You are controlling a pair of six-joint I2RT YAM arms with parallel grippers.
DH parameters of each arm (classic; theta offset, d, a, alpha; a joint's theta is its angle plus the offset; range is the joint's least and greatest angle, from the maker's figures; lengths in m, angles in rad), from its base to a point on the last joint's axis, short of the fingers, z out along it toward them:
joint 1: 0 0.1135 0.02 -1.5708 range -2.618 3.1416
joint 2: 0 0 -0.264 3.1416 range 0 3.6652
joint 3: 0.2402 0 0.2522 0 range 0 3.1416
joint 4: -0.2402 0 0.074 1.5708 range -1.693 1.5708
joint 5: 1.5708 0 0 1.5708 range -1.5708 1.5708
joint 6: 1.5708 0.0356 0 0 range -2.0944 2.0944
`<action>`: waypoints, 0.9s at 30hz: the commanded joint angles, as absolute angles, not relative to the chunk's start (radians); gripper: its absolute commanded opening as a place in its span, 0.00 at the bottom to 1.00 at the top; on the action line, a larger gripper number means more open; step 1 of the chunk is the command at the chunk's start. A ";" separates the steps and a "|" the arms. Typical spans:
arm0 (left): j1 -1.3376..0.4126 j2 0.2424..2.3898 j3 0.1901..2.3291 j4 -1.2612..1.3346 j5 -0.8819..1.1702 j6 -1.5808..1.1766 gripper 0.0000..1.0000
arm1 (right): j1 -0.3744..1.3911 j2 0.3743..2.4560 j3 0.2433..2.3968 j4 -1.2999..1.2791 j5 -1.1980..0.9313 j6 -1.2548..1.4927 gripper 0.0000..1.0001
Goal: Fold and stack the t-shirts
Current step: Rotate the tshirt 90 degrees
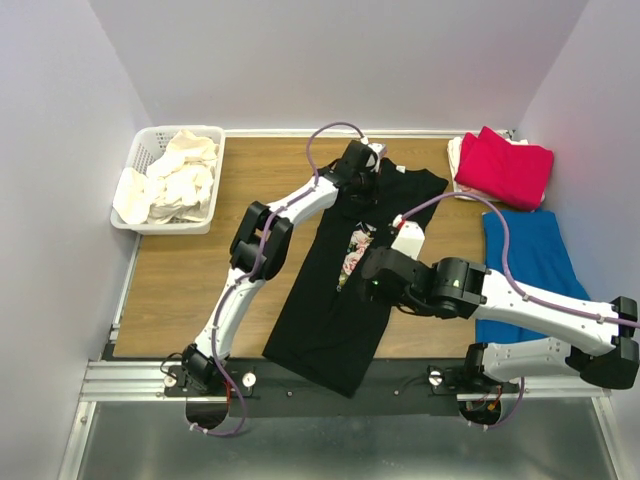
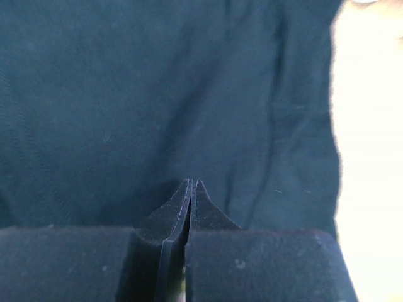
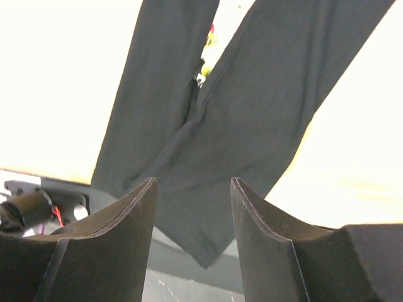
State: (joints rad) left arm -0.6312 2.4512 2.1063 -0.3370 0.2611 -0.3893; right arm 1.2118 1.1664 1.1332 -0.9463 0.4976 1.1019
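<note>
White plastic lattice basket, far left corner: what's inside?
Crumpled cream-white cotton garments fill the white plastic lattice basket, heaped to its rim. Their number and anything beneath cannot be seen: the top layers cover the basket floor.

robot manipulation lab cell: a light-brown wooden tabletop (image 1: pixel 180 290) boxed in left, right and far by plain pale-lilac wall panels (image 1: pixel 60 220), with two white-and-black jointed robot arms (image 1: pixel 300 203) bolted to a silver aluminium rail (image 1: pixel 130 382) along the near edge.
</note>
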 commanded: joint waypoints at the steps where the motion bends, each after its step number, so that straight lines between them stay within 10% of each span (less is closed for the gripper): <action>1: -0.640 2.532 2.169 -0.353 0.193 -0.403 0.08 | 1.218 1.170 1.177 -1.040 0.638 1.183 0.59; 15: -0.531 2.626 2.339 -0.618 -0.245 -0.647 0.08 | 1.216 1.249 1.192 -1.065 0.689 1.088 0.60; 27: -0.353 2.620 2.327 -0.560 -0.224 -0.666 0.08 | 1.216 1.690 1.172 -1.009 0.611 0.919 0.60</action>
